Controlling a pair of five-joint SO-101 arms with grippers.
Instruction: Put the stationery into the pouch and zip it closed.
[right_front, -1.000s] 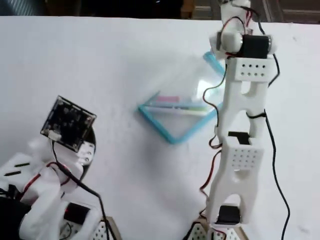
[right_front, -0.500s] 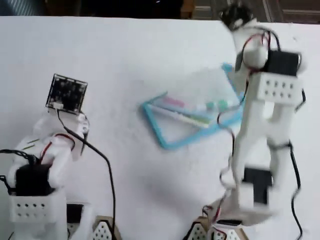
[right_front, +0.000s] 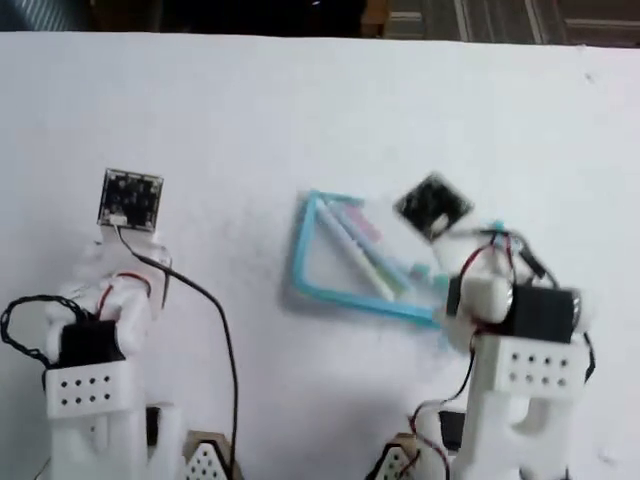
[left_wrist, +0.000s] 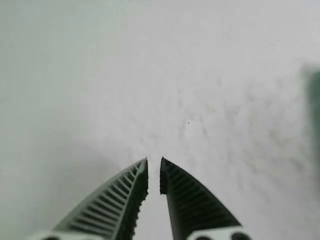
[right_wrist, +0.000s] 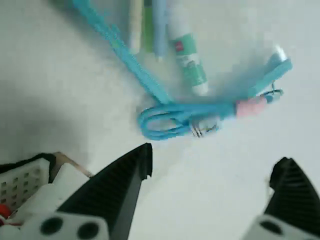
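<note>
Fingers (left_wrist: 125, 200) of the left gripper (left_wrist: 154, 162) sit almost together, holding nothing, over the bare white surface (left_wrist: 150, 75). Those of the right gripper (right_wrist: 215, 157) are spread wide and empty, just above a corner of the clear, blue-edged pouch (right_front: 300, 255), by its zip pull (right_wrist: 250, 106) and cord loop (right_wrist: 160, 125). The pouch lies flat on the surface near the right arm (right_front: 515, 370), with pens (right_front: 355, 245) and a glue stick (right_wrist: 187, 57) within its outline.

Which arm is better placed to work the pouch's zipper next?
Right. Its pincer hangs open just over the blue zipper loop of the pouch. The left pincer is shut over bare table, well apart from the pouch.
</note>
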